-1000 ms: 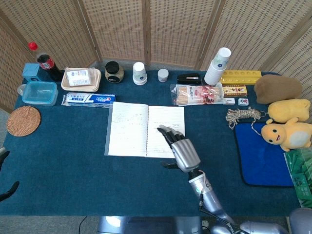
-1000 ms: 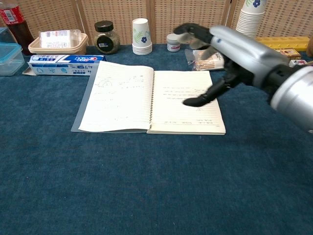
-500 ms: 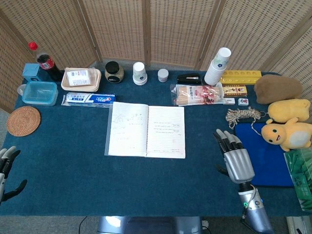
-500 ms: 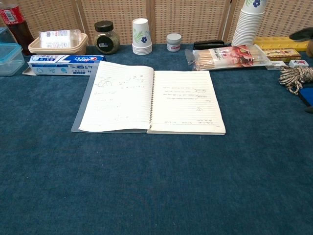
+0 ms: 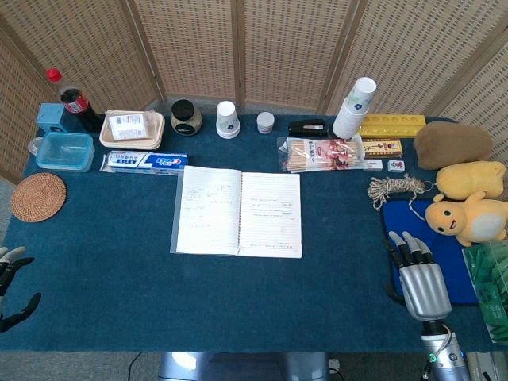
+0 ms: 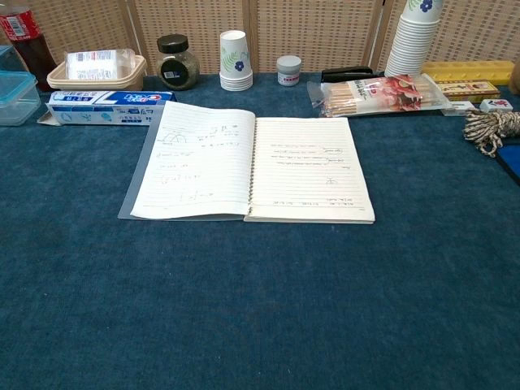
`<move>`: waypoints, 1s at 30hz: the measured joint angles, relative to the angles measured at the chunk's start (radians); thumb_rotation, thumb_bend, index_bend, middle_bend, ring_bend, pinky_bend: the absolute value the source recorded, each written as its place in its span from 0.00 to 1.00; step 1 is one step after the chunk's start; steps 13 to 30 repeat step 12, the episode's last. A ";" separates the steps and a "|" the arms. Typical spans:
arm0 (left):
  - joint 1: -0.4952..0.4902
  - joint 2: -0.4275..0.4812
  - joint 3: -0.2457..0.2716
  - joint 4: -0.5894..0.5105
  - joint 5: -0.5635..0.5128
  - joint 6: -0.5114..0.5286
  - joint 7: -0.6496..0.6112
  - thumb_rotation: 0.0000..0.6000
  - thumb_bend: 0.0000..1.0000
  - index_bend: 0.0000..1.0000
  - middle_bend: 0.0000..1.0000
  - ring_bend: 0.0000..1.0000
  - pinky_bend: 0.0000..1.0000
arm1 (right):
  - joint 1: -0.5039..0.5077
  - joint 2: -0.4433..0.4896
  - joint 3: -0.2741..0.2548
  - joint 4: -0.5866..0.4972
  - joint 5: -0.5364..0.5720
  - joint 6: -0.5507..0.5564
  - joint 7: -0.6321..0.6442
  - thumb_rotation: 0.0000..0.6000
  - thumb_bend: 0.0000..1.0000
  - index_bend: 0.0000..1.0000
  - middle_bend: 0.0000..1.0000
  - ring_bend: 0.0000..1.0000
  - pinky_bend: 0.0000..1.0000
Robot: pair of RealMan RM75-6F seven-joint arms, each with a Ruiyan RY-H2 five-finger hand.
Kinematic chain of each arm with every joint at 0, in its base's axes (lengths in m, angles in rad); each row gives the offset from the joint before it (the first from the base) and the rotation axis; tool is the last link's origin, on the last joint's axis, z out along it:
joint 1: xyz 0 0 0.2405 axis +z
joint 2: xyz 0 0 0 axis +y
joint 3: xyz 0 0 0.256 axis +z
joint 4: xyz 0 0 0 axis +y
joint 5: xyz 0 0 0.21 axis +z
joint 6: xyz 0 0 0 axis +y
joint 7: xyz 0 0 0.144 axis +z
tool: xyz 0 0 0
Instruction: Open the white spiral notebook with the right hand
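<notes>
The white spiral notebook (image 5: 238, 212) lies open and flat in the middle of the blue table, both lined pages up; the chest view shows the notebook (image 6: 252, 168) with handwriting on both pages. My right hand (image 5: 421, 279) hovers near the table's front right, far from the notebook, fingers straight and apart, holding nothing. At the left frame edge only the fingertips of my left hand (image 5: 9, 279) show, apart and empty. Neither hand appears in the chest view.
A toothpaste box (image 5: 144, 162), food tray (image 5: 132, 128), jar (image 5: 186, 117) and paper cups (image 5: 228, 119) line the back. A snack pack (image 5: 321, 154), cup stack (image 5: 355, 108), rope (image 5: 395, 188), blue mat (image 5: 425, 262) and plush toys (image 5: 470, 218) sit at the right. A cork coaster (image 5: 38, 197) lies left.
My right hand has left the notebook's right page and drawn back to the right front corner of the table. The notebook stays open and has not moved. The left hand shifted slightly.
</notes>
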 measured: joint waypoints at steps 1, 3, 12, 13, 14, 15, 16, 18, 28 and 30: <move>0.001 0.000 0.002 -0.001 -0.001 -0.002 0.002 1.00 0.25 0.46 0.20 0.12 0.00 | -0.004 -0.001 0.000 0.004 -0.001 0.001 0.002 1.00 0.17 0.19 0.19 0.12 0.20; 0.002 0.001 0.005 -0.003 -0.004 -0.009 0.004 1.00 0.25 0.40 0.18 0.11 0.00 | -0.013 -0.002 0.001 0.012 -0.004 0.001 0.007 1.00 0.18 0.19 0.19 0.12 0.20; -0.002 0.015 0.018 -0.036 -0.024 -0.055 0.022 1.00 0.25 0.30 0.15 0.09 0.00 | -0.032 -0.003 0.010 0.021 -0.016 -0.006 0.012 1.00 0.18 0.19 0.19 0.11 0.19; -0.002 0.015 0.018 -0.036 -0.024 -0.055 0.022 1.00 0.25 0.30 0.15 0.09 0.00 | -0.032 -0.003 0.010 0.021 -0.016 -0.006 0.012 1.00 0.18 0.19 0.19 0.11 0.19; -0.002 0.015 0.018 -0.036 -0.024 -0.055 0.022 1.00 0.25 0.30 0.15 0.09 0.00 | -0.032 -0.003 0.010 0.021 -0.016 -0.006 0.012 1.00 0.18 0.19 0.19 0.11 0.19; -0.002 0.015 0.018 -0.036 -0.024 -0.055 0.022 1.00 0.25 0.30 0.15 0.09 0.00 | -0.032 -0.003 0.010 0.021 -0.016 -0.006 0.012 1.00 0.18 0.19 0.19 0.11 0.19; -0.002 0.015 0.018 -0.036 -0.024 -0.055 0.022 1.00 0.25 0.30 0.15 0.09 0.00 | -0.032 -0.003 0.010 0.021 -0.016 -0.006 0.012 1.00 0.18 0.19 0.19 0.11 0.19; -0.002 0.015 0.018 -0.036 -0.024 -0.055 0.022 1.00 0.25 0.30 0.15 0.09 0.00 | -0.032 -0.003 0.010 0.021 -0.016 -0.006 0.012 1.00 0.18 0.19 0.19 0.11 0.19; -0.002 0.015 0.018 -0.036 -0.024 -0.055 0.022 1.00 0.25 0.30 0.15 0.09 0.00 | -0.032 -0.003 0.010 0.021 -0.016 -0.006 0.012 1.00 0.18 0.19 0.19 0.11 0.19; -0.002 0.015 0.018 -0.036 -0.024 -0.055 0.022 1.00 0.25 0.30 0.15 0.09 0.00 | -0.032 -0.003 0.010 0.021 -0.016 -0.006 0.012 1.00 0.18 0.19 0.19 0.11 0.19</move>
